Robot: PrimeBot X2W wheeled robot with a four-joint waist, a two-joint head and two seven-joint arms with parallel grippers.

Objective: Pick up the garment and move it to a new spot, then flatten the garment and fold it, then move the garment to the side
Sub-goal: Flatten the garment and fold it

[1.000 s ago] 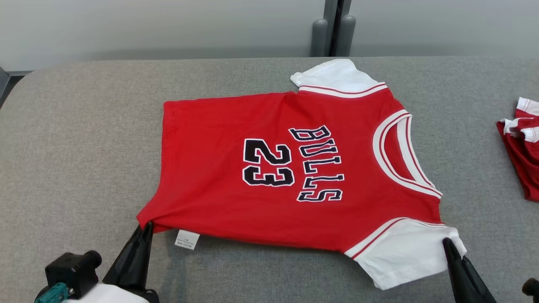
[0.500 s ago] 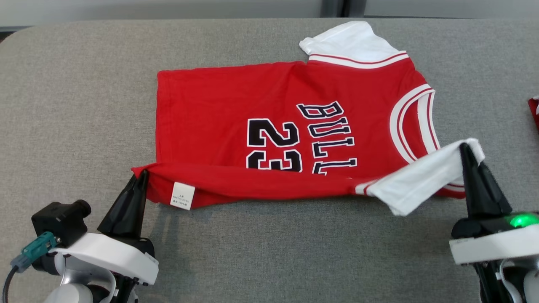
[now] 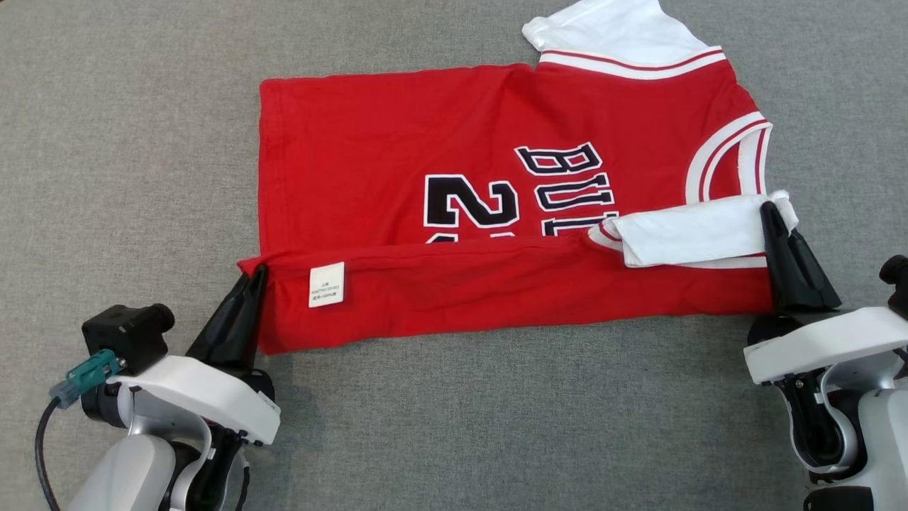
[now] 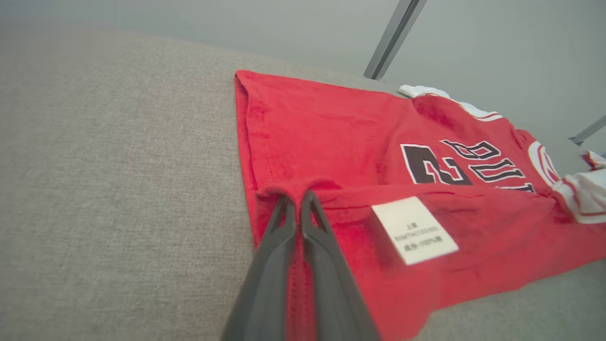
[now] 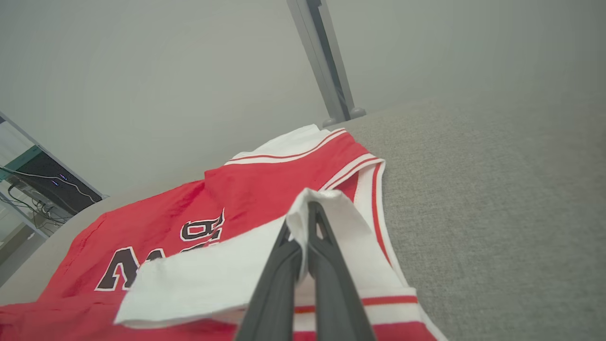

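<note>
The red jersey (image 3: 425, 128) lies on the grey padded surface (image 3: 128, 142). In the head view its long axis runs from 9 o'clock to 3 o'clock, with the hem toward 9 and the white-trimmed neckline (image 3: 709, 152) toward 3. Its near long edge is doubled over toward 12 o'clock, showing the inside with a white label (image 3: 326, 284) and covering the lower part of the black number and lettering. The left gripper (image 3: 257, 273), fingers pinched together, clamps the folded hem corner at the 9 o'clock end. The right gripper (image 3: 766, 209), likewise closed tight, pinches the white sleeve (image 3: 688, 238), which lies back across the chest toward 9 o'clock. The other white sleeve (image 3: 610, 32) lies flat at 12 o'clock.
</note>
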